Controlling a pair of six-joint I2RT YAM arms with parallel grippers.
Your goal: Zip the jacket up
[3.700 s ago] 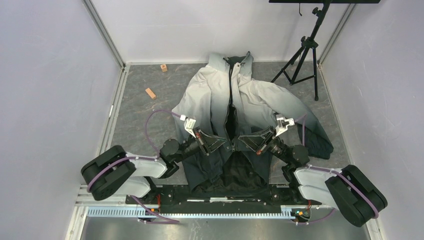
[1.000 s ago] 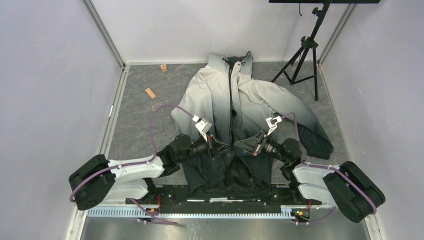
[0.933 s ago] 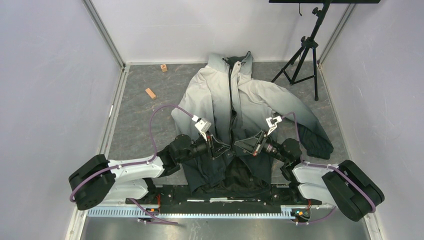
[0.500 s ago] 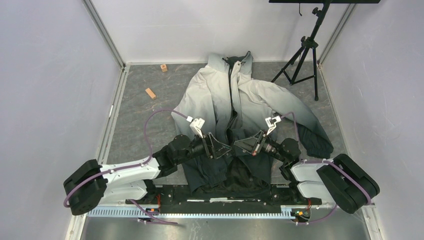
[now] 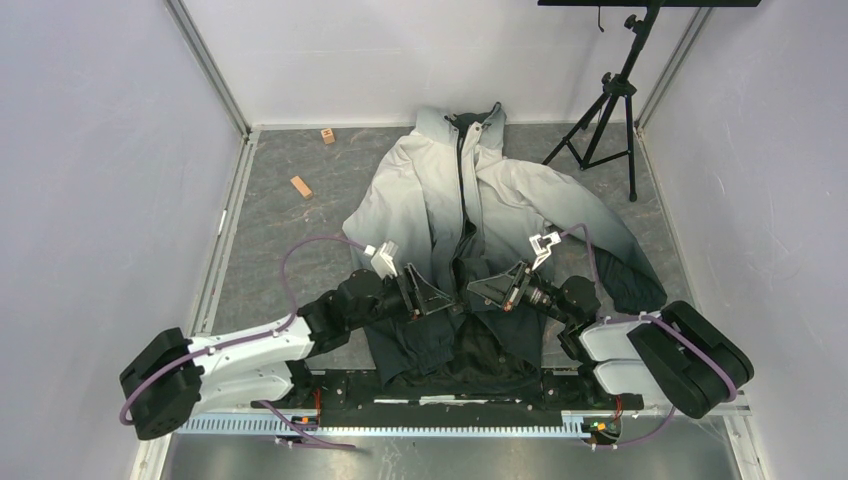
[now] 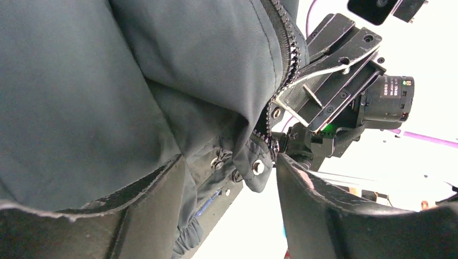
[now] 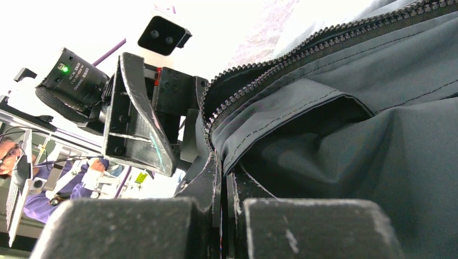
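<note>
The jacket (image 5: 480, 200) lies flat on the table, pale collar at the far end and black hem towards the arm bases. Its lower front is open along the dark zipper (image 5: 462, 235). Both grippers meet at the lower part of the zipper. My left gripper (image 5: 442, 300) is open; in the left wrist view its fingers (image 6: 146, 216) stand wide apart with a fabric corner and its snap button (image 6: 258, 167) hanging between them. My right gripper (image 7: 222, 178) is shut on the jacket's zipper edge (image 7: 254, 75), right of the zipper in the top view, where the right gripper (image 5: 478, 292) faces the left one.
A black tripod (image 5: 610, 110) stands at the far right beside the jacket's sleeve. Two small wooden blocks (image 5: 301, 186) (image 5: 327, 135) lie on the grey mat to the far left. White walls close in the table on three sides.
My left gripper has opened and let go of the jacket's edge, and the left arm has come down a little. The right gripper has stayed shut in nearly the same place.
</note>
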